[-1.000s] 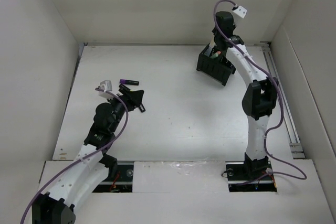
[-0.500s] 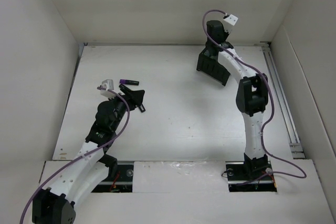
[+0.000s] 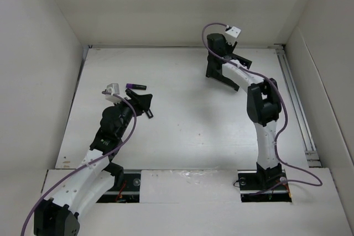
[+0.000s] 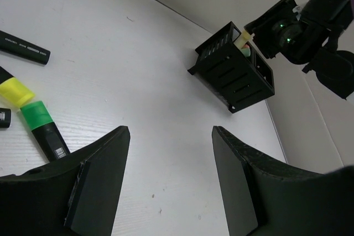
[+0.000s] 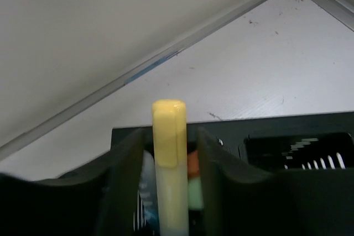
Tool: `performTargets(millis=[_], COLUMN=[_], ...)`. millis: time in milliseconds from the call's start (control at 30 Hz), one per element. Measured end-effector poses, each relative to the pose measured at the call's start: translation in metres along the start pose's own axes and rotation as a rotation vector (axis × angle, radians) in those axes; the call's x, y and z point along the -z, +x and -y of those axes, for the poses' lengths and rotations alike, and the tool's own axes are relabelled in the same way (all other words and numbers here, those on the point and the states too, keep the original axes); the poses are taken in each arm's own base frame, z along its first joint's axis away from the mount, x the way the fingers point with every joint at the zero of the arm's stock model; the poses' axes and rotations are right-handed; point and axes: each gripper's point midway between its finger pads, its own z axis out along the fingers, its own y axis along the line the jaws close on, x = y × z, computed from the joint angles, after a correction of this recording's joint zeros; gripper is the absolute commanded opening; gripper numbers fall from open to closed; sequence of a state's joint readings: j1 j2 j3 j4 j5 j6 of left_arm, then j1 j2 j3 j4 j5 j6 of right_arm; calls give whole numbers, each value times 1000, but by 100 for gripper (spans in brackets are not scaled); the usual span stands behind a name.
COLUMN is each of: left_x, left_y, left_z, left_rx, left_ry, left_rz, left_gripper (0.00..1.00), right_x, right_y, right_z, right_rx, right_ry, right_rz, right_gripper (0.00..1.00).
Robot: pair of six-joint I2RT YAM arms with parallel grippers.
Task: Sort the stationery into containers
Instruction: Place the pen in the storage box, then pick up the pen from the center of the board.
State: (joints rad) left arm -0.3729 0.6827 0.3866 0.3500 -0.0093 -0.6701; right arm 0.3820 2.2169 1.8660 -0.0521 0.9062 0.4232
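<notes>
Left pincer (image 4: 170,132): released, nothing between its jaws. Just to its left we list a green highlighter (image 4: 41,125), a yellow highlighter (image 4: 14,89) and a black marker (image 4: 25,48) whose print is unreadable. Ahead of it, bare worktop (image 4: 138,64) runs to the organiser (image 4: 232,75) by the back wall. Right pincer (image 5: 170,136): jaws parted, with slim gaps either side of an upright yellow pen (image 5: 168,120) that stands in the organiser.

Bare desk (image 4: 138,70) lay open between the jaws of the left gripper (image 4: 170,147) and ahead, up to the organiser box (image 4: 232,73). Left of them a green highlighter (image 4: 43,128) and a yellow highlighter (image 4: 14,91) crowded in. A yellow pen (image 5: 168,120) nearly filled the jaws of the right gripper (image 5: 168,136).
</notes>
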Motion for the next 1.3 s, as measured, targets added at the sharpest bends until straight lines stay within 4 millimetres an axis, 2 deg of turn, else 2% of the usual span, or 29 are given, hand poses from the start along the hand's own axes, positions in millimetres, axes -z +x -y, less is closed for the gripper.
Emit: performTargets(millis=[100,200,300,367,433,467,500,567,667,733,800,900,933,1000,1033,1100,1167,1300], left_x=[0,1,0,0,-1,-2,-3,-5,-6,-6,-5,1,3,7,9,12,15,24], left_y=[-2,-5,-6,-9,-10,-9,-8,-6,-4,-6,-7,-14,-17,-26,-29,-36,-41,-53], left_z=[-1,-2,-4,-7,-9,-12,-14,-22,-34,-39,-43,-47,-47,-45,-45,-42,-40,-28], left_rx=[0,1,1,2,3,4,3,1,-5,-7,-9,-9,-6,-1,1,7,12,26], left_ry=[-5,-12,-26,-41,-55,-65,-77,-111,-166,-190,-215,-239,-244,-246,-245,-241,-235,-187], left_rz=[8,22,33,46,53,51,51,53,56,64,75,103,119,155,169,198,216,257], left_gripper=[58,58,58,54,52,51,49,47,43,42,42,42,44,45,45,46,46,50], right_x=[19,46,81,102,129,142,153,177,204,225,251,295,311,339,350,365,373,379], right_y=[-10,-34,-69,-88,-103,-103,-100,-86,-46,-3,53,135,159,197,209,222,223,210], right_z=[-1,-5,-8,-12,-12,-14,-17,-34,-64,-88,-109,-126,-128,-130,-132,-141,-156,-191], right_rx=[-8,-52,-121,-182,-228,-243,-250,-255,-221,-160,-75,61,106,177,204,233,238,215], right_ry=[-26,-80,-152,-211,-287,-334,-390,-532,-693,-771,-833,-907,-931,-973,-990,-1018,-1036,-1059], right_rz=[2,14,34,42,39,23,-5,-82,-208,-298,-401,-546,-593,-669,-697,-727,-728,-693], right_gripper=[67,73,73,61,44,21,13,0,0,0,0,18,34,49,58,65,67,67])
